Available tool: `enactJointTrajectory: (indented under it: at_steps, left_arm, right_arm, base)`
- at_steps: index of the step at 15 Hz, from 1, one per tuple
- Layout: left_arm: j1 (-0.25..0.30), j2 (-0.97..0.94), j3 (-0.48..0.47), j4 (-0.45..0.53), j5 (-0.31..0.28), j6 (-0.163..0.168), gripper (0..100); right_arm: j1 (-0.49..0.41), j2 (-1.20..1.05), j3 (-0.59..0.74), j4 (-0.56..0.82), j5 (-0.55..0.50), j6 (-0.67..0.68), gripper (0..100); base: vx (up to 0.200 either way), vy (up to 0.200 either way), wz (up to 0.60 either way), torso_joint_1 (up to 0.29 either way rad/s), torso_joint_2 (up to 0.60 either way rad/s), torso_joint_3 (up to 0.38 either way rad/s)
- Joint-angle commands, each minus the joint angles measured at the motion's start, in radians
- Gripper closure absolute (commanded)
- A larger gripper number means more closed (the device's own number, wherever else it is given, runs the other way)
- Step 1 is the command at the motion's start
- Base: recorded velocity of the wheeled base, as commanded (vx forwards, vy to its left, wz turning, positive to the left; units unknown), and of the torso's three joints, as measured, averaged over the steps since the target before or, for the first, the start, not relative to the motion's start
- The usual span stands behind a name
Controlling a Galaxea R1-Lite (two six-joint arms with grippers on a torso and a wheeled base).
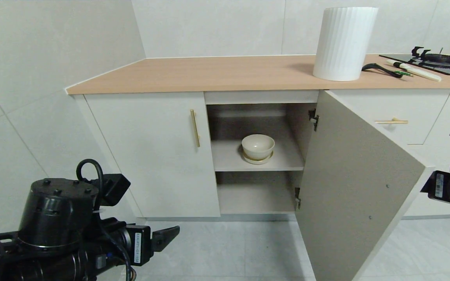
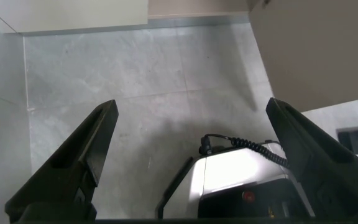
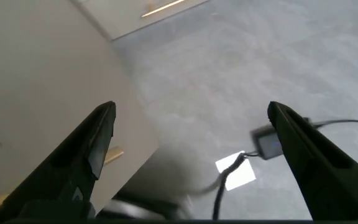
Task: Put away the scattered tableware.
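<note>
Nearest to me, the left gripper point(image 2: 191, 107) hangs low over the floor tiles at the near left. Its jaws are spread wide with nothing between them, and the forearm lies level, pointing right toward the cupboard. The right gripper point(image 3: 190, 109) is at the near right, just beyond the outer face of the open cabinet door point(image 1: 358, 175). Its jaws are also wide apart and empty, aimed down at the floor.

The door swings out toward me, probably left that way so the shelves can be reached. Inside, on the upper shelf point(image 1: 229, 158), a pale bowl point(image 1: 258, 145) sits upright on a small plate point(image 1: 257, 159), stacked as if already stored.

Farther back, on the right of the countertop point(image 1: 209, 72), a black-handled utensil point(image 1: 381, 69) and a white-handled one point(image 1: 416, 71) lie loose beside a tall ribbed container point(image 1: 344, 43). These look like what's left to put away.
</note>
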State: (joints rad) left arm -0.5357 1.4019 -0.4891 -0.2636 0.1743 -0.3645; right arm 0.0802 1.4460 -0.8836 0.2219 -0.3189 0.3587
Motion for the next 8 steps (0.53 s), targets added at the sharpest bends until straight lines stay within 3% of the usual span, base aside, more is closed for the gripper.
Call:
enactJointTrajectory:
  at_steps: [1, 5, 8]
  left_arm:
    - [0.000, 0.002, 0.000, 0.000, 0.001, -0.001, 0]
    - [0.000, -0.004, 0.000, 0.000, 0.001, -0.001, 0]
    - [0.000, -0.008, -0.002, -0.003, 0.004, -0.001, 0]
  right_arm:
    - [0.061, 0.004, 0.005, 0.002, -0.002, 0.023, 0]
    - [0.204, 0.021, 0.002, -0.001, 0.004, 0.083, 0]
    - [0.296, 0.073, -0.009, -0.084, 0.055, 0.072, 0]
  base:
    - [0.000, 0.000, 0.00, 0.000, 0.00, 0.000]
    - [0.000, 0.000, 0.00, 0.000, 0.00, 0.000]
    - [0.000, 0.000, 0.00, 0.000, 0.00, 0.000]
